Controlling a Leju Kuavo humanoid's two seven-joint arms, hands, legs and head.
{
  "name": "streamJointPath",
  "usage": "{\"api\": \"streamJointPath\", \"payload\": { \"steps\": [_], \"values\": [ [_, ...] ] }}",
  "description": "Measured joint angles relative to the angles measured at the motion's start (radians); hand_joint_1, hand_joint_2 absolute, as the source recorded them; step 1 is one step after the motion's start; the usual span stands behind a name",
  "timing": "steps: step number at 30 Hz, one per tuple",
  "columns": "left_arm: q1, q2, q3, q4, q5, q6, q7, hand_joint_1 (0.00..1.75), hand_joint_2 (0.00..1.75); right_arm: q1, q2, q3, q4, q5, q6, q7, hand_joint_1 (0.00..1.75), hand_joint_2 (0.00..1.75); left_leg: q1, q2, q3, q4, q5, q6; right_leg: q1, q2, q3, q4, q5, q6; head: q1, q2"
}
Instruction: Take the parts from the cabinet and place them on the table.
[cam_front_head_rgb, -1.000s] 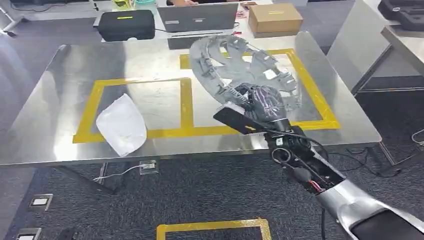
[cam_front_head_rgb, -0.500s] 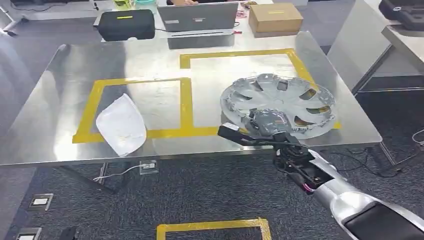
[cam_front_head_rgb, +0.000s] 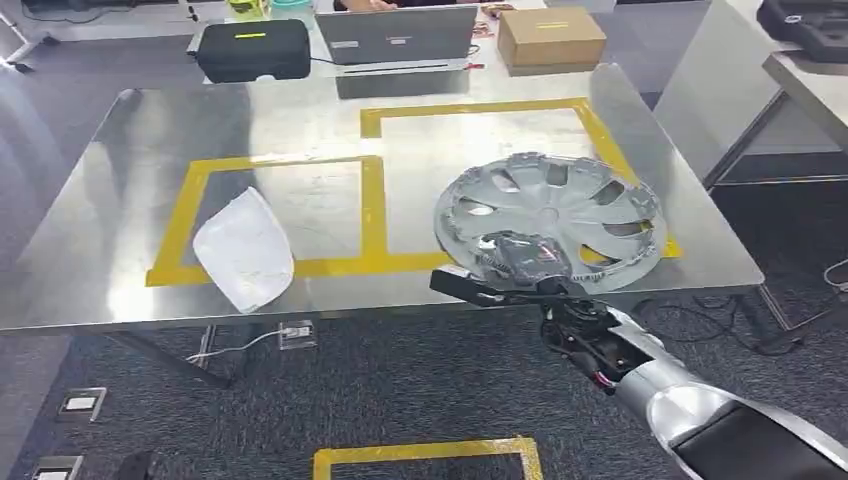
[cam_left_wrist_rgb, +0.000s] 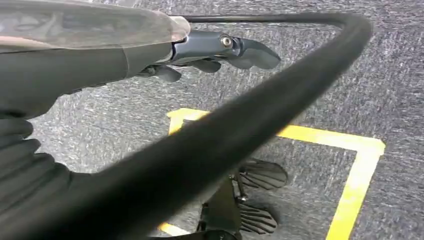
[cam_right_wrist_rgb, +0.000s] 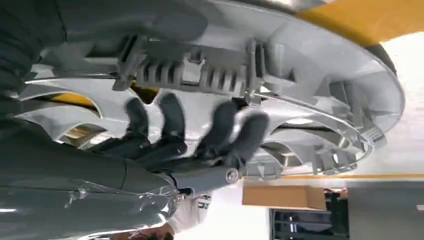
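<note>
Right hand (cam_front_head_rgb: 525, 258) fingers over hubcap (cam_front_head_rgb: 560, 215) rim, opening | hubcap flat on table (cam_front_head_rgb: 130, 160), right yellow box | step: placing | next: let go, withdraw; left hand (cam_left_wrist_rgb: 220, 50) hangs empty

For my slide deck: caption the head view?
Right hand sets a silver hubcap on the steel table.
</note>
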Motion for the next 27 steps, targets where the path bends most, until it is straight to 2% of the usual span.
{"api": "streamJointPath", "payload": {
  "steps": [9,12,13,17,18,22,24,25,26,27],
  "values": [
    [0.0,0.002,0.0,0.0,0.004,0.001,0.004,0.0,0.0,-0.015,0.005,0.001,0.017,-0.003,-0.005,-0.003,0.0,1.75,0.0,0.0,0.001,0.0,0.0,0.0,0.0,0.0,0.001,0.0,0.0,0.0,0.0,0.0],
    [0.0,0.002,0.0,0.0,0.006,0.001,0.01,0.0,0.0,-0.014,0.005,0.001,0.019,-0.036,-0.028,-0.048,0.0,1.75,0.0,0.0,0.002,0.0,0.0,0.0,0.0,0.0,0.001,0.0,0.0,0.0,0.0,0.0],
    [0.0,0.002,0.0,0.0,0.008,0.001,0.011,0.0,0.0,-0.014,0.006,0.001,0.019,-0.063,-0.041,-0.078,0.0,0.0,0.0,0.0,0.002,0.0,0.0,0.0,0.0,0.0,0.001,0.0,0.0,0.0,0.0,0.0],
    [0.0,0.002,0.0,0.0,0.008,0.007,0.013,0.0,0.0,-0.01,0.011,-0.008,-0.005,-0.19,-0.077,-0.214,0.0,0.0,0.0,0.0,0.002,0.0,0.0,0.0,0.0,0.0,0.001,0.0,0.0,0.0,0.0,0.0],
    [0.0,0.002,0.0,0.0,0.008,0.008,0.014,0.0,0.0,-0.009,0.013,-0.011,-0.019,-0.219,-0.077,-0.238,0.0,1.75,0.0,0.0,0.002,0.0,0.0,0.0,0.0,0.0,0.001,0.0,0.0,0.0,0.0,0.0],
    [0.001,0.002,0.0,0.0,0.008,0.009,0.014,0.0,0.0,0.014,0.013,-0.02,-0.134,-0.391,-0.076,-0.342,0.0,1.75,0.0,0.0,0.002,0.0,0.0,0.0,0.0,0.0,0.001,0.0,0.0,0.0,0.0,0.0],
    [0.002,0.002,0.0,0.0,0.008,0.01,0.017,0.0,0.0,0.045,0.011,-0.033,-0.231,-0.517,-0.074,-0.42,0.0,1.75,0.0,0.0,0.003,0.0,0.0,0.0,0.0,0.001,0.001,0.0,0.0,0.0,0.0,0.0],
    [0.002,0.002,0.0,0.0,0.008,0.01,0.018,0.0,0.0,0.064,0.006,-0.039,-0.295,-0.57,-0.071,-0.438,0.0,1.75,0.0,0.0,0.003,0.0,0.0,0.0,0.0,0.001,0.001,0.0,0.0,0.0,0.0,0.0],
    [0.002,0.002,0.0,0.0,0.008,0.01,0.019,0.0,0.0,0.078,-0.001,-0.043,-0.353,-0.595,-0.064,-0.438,0.0,0.0,0.0,0.0,0.003,0.0,0.0,0.0,0.0,0.001,0.001,0.0,0.0,0.0,0.0,0.0],
    [0.003,0.002,0.0,0.0,0.007,0.01,0.021,0.0,0.0,0.089,-0.007,-0.047,-0.4,-0.613,-0.064,-0.447,0.0,0.0,0.0,0.0,0.003,0.0,0.0,0.0,0.0,0.001,0.001,0.0,0.0,0.0,0.0,0.0]
  ]
}}
